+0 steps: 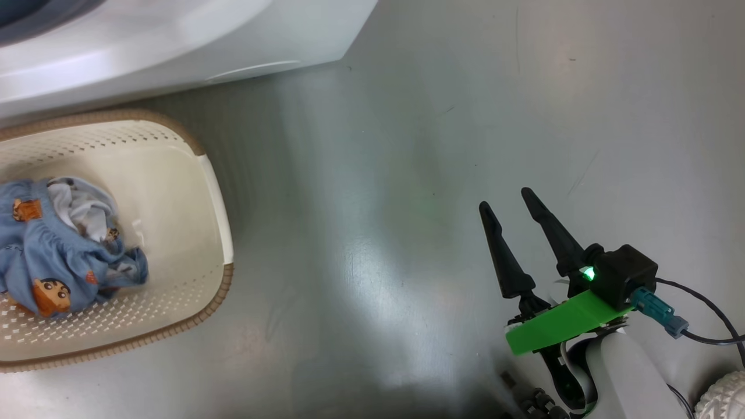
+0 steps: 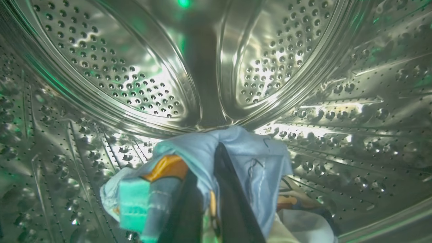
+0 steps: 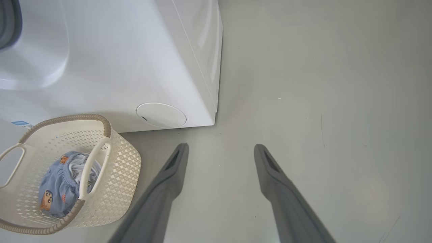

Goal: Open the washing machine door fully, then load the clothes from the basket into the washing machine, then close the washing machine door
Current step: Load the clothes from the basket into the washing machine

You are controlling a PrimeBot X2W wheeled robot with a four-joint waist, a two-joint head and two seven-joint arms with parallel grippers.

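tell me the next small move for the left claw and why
Probably open the left claw to release the blue garment: it is shut on the fabric deep in the steel drum, low over its floor. More blue clothes lie in the basket, so letting go frees it for them.

The right pincer (image 1: 505,198) is made of two long black tapered fingers (image 1: 506,256). Behind it, a green plate (image 1: 559,323), a black box (image 1: 631,273), a teal plug (image 1: 655,311) and a black cable (image 1: 710,308) are seen.
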